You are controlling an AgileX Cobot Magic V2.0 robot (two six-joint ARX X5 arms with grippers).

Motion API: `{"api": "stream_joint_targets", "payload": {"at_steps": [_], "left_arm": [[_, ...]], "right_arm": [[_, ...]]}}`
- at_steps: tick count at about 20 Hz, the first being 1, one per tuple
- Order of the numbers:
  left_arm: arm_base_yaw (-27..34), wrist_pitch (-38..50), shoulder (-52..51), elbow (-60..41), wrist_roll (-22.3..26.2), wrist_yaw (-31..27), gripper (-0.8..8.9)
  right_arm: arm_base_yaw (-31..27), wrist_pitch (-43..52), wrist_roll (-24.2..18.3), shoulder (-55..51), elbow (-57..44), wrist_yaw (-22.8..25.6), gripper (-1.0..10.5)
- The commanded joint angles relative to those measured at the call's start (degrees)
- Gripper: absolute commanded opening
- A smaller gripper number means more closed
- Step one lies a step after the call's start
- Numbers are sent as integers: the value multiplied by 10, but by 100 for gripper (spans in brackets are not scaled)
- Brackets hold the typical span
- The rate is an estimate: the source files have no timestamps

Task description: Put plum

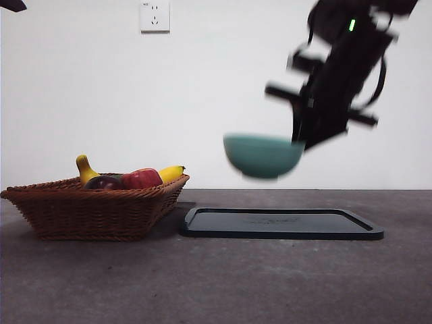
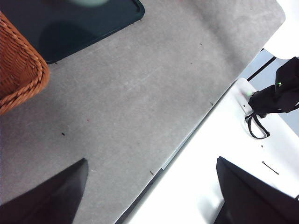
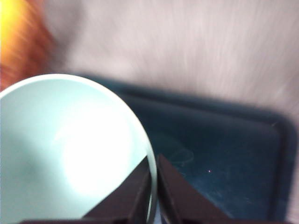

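right gripper (image 3: 153, 186) pinches bowl (image 1: 262, 155) rim | above tray (image 1: 280, 223), blurred

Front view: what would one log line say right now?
right end effector: shut on bowl rim, above tray | left: open, idle | plum: in basket

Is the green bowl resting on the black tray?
No, the green bowl hangs above the black tray, held at its rim by the right gripper.

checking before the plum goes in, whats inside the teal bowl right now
Nothing shows inside the bowl, held by its rim in the right hand above the tray. Glare whitens the middle. The plum sits in the basket.
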Motion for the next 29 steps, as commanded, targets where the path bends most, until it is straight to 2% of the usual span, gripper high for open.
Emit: {"api": "stream_joint_targets", "payload": {"at_steps": [1,7,10,15,21,25,29], "left_arm": [[-3,2,2,11,9,3,432],[-3,3,2,11,9,3,432],[-3,3,2,11,9,3,432],[-3,3,2,11,9,3,432],[-3,2,2,11,9,3,432],[-3,2,2,11,9,3,432],[-3,2,2,11,9,3,432]], "right_arm": [[4,-42,-21,-45,14,-1,8],[31,-195,-61,-185,7,1,8],[50,-209,-61,-243,-27,1,8],[91,-163,-55,-302,-145,1,8],[138,-46,-22,-281,-265,1,8],[155,-1,-17,-230,-289,5,8],[161,16,-17,-179,-289,31,8]]}}
